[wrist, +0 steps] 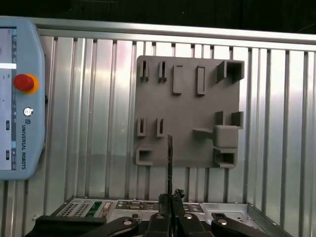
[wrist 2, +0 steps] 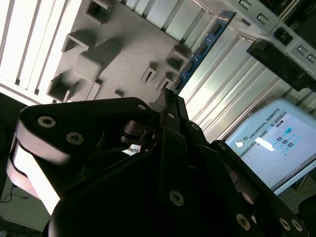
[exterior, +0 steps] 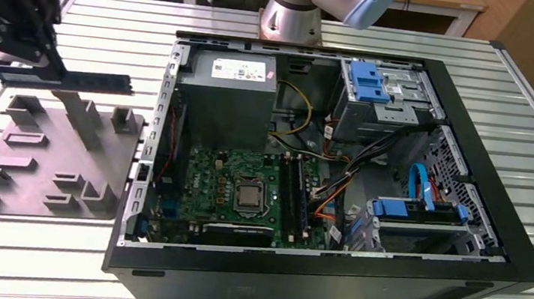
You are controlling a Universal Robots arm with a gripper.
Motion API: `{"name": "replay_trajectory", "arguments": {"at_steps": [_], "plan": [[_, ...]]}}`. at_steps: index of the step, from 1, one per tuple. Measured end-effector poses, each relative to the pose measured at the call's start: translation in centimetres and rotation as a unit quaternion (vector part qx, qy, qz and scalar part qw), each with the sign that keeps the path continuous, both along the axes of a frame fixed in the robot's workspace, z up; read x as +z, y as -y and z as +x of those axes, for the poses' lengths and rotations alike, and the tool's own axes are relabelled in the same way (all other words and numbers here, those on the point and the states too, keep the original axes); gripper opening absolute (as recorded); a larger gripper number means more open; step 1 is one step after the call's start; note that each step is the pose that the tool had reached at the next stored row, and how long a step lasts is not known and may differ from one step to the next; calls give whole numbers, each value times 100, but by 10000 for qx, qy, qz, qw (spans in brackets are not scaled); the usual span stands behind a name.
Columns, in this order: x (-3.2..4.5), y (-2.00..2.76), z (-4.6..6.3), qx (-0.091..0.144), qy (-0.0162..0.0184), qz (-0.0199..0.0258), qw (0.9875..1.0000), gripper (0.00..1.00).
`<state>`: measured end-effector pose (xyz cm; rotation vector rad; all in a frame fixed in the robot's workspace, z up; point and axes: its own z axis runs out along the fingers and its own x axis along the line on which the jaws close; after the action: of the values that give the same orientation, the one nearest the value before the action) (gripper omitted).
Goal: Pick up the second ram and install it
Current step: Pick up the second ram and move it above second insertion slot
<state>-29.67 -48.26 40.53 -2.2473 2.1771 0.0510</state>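
Observation:
My gripper hangs at the exterior view's left, above the grey tray, and is shut on the second ram. The dark stick lies level and points toward the open computer case. In the first wrist view the ram shows edge-on, running out from the closed fingertips over the tray. In the second wrist view its blue-labelled edge reaches out past the gripper over the tray. The memory slots lie on the motherboard, to the exterior view's right of the processor socket.
The case lies on its side on a ribbed metal table, with a grey power-supply box, cables and blue drive brackets inside. The arm's base stands behind it. A teach pendant lies beside the tray.

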Motion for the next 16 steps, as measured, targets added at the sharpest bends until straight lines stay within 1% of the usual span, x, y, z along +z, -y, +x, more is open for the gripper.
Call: {"name": "replay_trajectory", "arguments": {"at_steps": [16], "plan": [[-16,0,715,0,0,0,10000,13]]}}
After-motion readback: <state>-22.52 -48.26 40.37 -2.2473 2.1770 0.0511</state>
